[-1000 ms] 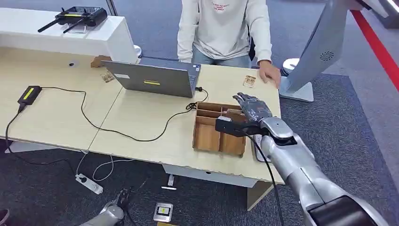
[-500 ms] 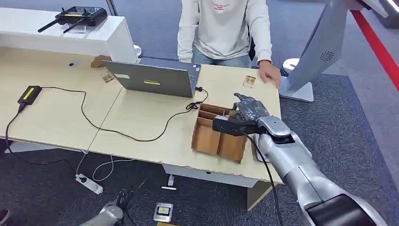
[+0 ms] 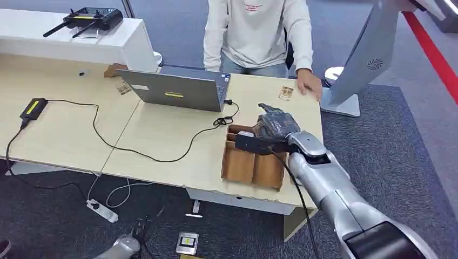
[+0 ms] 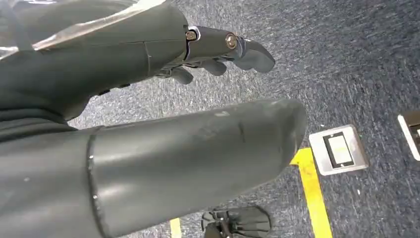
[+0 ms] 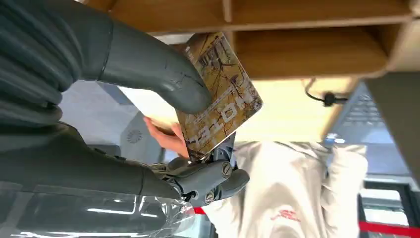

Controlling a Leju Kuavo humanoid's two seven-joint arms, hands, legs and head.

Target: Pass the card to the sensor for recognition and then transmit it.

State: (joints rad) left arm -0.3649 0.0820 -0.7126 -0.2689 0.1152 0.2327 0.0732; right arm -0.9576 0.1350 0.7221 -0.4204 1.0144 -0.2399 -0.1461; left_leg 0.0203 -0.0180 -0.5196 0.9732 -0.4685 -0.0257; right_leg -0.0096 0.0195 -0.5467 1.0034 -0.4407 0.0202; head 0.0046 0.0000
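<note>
Now the right hand has lifted a little and drawn toward the laptop side of the wooden box, compared with a second ago, when it sat lower, over the box's compartments. It pinches the card between the thumb and the darker fingers; the right wrist view shows the printed card clear of the box's dividers, so I judge the pick from the box done and the card on its way out. The box near the table's front right corner has shifted slightly as the hand worked. A person sits behind the far edge with a hand resting near the far right corner, just beside a second card lying flat there. The left hand hangs low over the carpet, fingers apart and holding nothing. What remains, as I judge it, is presenting the card to the sensor, which I cannot pick out with certainty, and then handing it on.
</note>
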